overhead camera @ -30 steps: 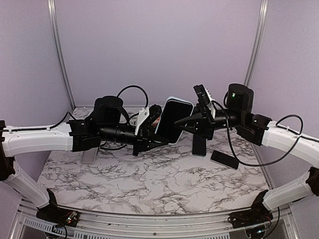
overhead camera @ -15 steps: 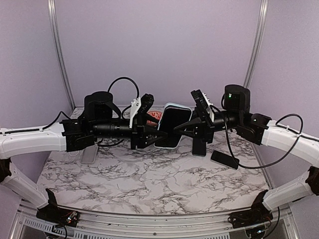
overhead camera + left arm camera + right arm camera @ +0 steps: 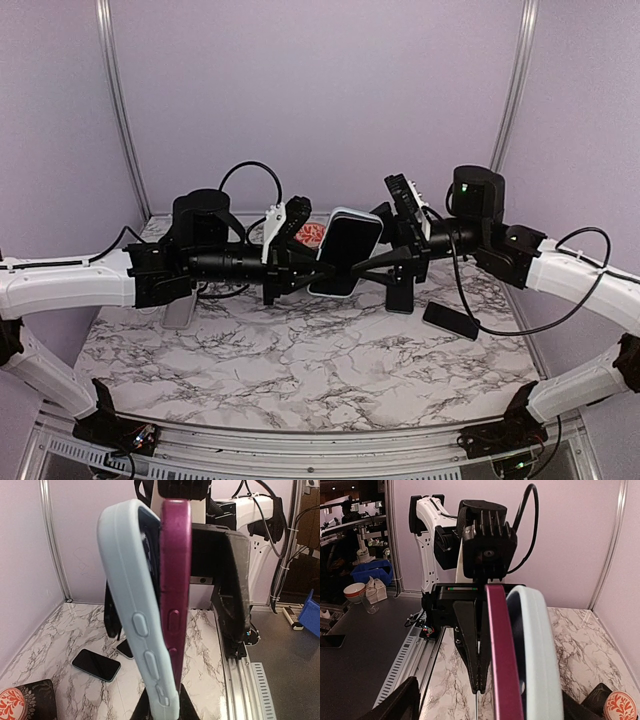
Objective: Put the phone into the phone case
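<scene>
Top view: seen pinching the case (image 3: pixel 345 250) aloft at frame centre with the left gripper (image 3: pixel 305 268), jaws narrow on its lower edge, and meeting the right gripper (image 3: pixel 374 240) reaching in from the right. Left wrist view: shows the phone (image 3: pixel 175 580) leaning into the case, gaping at top, touching lower down, straddled by the right jaws spread wide. Best squeezed evenly from the seated end, pads flat, left hold firm against slipping. Right wrist view: same pair edge-on, centre frame. Underneath, a marble table (image 3: pixel 300 360) bearing an orange pad (image 3: pixel 12 705), lower right; lilac walls behind.
</scene>
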Available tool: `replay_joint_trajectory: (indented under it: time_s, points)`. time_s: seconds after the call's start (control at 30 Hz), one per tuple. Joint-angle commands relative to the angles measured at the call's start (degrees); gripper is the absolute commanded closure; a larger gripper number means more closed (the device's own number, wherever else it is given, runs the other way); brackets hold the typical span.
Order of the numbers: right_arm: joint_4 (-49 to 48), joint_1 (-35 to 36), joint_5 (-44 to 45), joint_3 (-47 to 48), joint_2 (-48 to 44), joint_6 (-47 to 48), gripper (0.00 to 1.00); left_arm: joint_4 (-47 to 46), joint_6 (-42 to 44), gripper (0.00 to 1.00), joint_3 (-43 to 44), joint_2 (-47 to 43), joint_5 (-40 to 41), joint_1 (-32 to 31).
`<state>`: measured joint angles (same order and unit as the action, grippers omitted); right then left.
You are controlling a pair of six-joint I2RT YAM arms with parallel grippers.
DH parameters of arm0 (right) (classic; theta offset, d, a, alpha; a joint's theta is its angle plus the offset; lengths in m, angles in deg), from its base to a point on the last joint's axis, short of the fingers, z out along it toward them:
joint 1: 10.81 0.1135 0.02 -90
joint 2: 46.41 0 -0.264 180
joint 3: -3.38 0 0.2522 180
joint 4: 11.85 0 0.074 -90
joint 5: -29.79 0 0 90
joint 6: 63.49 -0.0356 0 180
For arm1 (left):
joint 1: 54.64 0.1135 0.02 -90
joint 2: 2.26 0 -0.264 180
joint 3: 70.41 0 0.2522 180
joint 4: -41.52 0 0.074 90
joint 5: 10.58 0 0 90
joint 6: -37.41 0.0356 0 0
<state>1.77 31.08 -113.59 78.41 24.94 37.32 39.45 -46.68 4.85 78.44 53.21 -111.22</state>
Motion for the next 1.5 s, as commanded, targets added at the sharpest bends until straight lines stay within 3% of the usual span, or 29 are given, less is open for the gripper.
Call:
replay_joint_trajectory:
  time_s: [0.0,0.17,0.27,0.47,0.5,0.53,0.57,0.7,0.73,0.77,0.8,0.87,0.9,0.97,1.03,1.07,1.1,1.13,1.17,1.23,1.47]
  points:
    - [-1.77,0.33,1.68,3.43,0.13,1.9,0.21,-2.18,4.9,1.0,-0.68,-0.56,2.81,-0.51]
    - [5.62,0.36,0.54,7.71,2.88,6.36,0.22,-2.12,9.07,1.0,-1.72,-1.09,6.47,-1.43]
    - [6.91,0.58,0.27,8.64,3.96,7.51,0.28,-1.9,9.57,1.0,-1.82,-0.94,6.57,-1.51]
    - [10.94,1.23,0.36,9.87,5.39,10.94,0.63,-1.59,9.47,1.0,-1.47,-0.76,6.81,-1.61]
    - [11.38,1.34,-0.2,10.32,5.53,11.18,0.75,-1.45,9.53,1.0,-1.47,-0.7,6.96,-1.61]
    - [11.84,1.27,-0.98,10.94,5.6,11.62,0.94,-1.33,9.48,1.0,-1.47,-0.5,7.11,-1.61]
    - [12.02,1.35,-1.29,11.23,5.57,11.68,1.0,-1.18,9.4,1.0,-1.47,-0.41,7.31,-1.61]
    - [9.41,1.48,-1.81,9.97,4.25,10.95,1.0,-1.04,8.54,1.0,-1.07,-0.02,6.69,-1.61]
    - [8.49,1.5,-1.89,9.47,3.97,10.6,1.0,-0.96,8.1,0.97,-0.6,0.25,6.47,-1.61]
    - [7.92,1.5,-2.13,9.22,3.81,10.36,1.0,-0.95,7.21,0.77,0.06,0.73,6.31,-1.68]
    - [7.38,1.48,-2.64,9.26,3.73,10.03,1.0,-0.95,6.51,0.65,0.78,1.25,6.05,-1.69]
    - [6.57,1.53,-4.17,9.38,3.71,9.49,1.0,-0.95,5.74,0.56,1.76,2.17,5.8,-1.69]
    - [6.14,1.47,-4.74,9.34,3.64,9.15,1.0,-0.95,5.62,0.6,2.11,2.44,5.75,-1.74]
    - [5.88,1.53,-5.06,9.36,3.41,8.88,1.0,-0.95,5.79,0.95,2.24,2.47,6.28,-1.85]
    - [6.3,1.48,-4.0,9.3,3.0,9.04,1.0,-0.95,6.43,1.0,1.43,1.82,7.12,-1.94]
    - [7.1,1.5,-2.08,9.32,2.75,9.43,0.99,-0.95,7.07,1.0,0.78,1.37,8.08,-2.07]
    - [8.94,1.46,0.87,9.74,2.36,10.27,0.79,-0.89,7.99,1.0,0.13,0.69,10.06,-2.19]
    - [11.94,1.52,4.47,10.52,1.85,12.13,0.5,-0.57,9.24,1.0,-0.63,0.15,12.4,-2.34]
    - [15.67,1.47,8.09,11.5,1.33,14.83,0.3,0.22,11.09,1.0,-1.07,-0.37,14.95,-2.5]
    - [20.69,1.51,15.26,12.72,-0.03,19.5,0.04,2.78,17.19,1.0,-1.29,-0.48,19.26,-2.86]
    - [29.8,5.55,23.84,14.84,-0.7,35.05,0.03,7.91,27.21,1.0,0.81,1.13,25.42,-3.27]
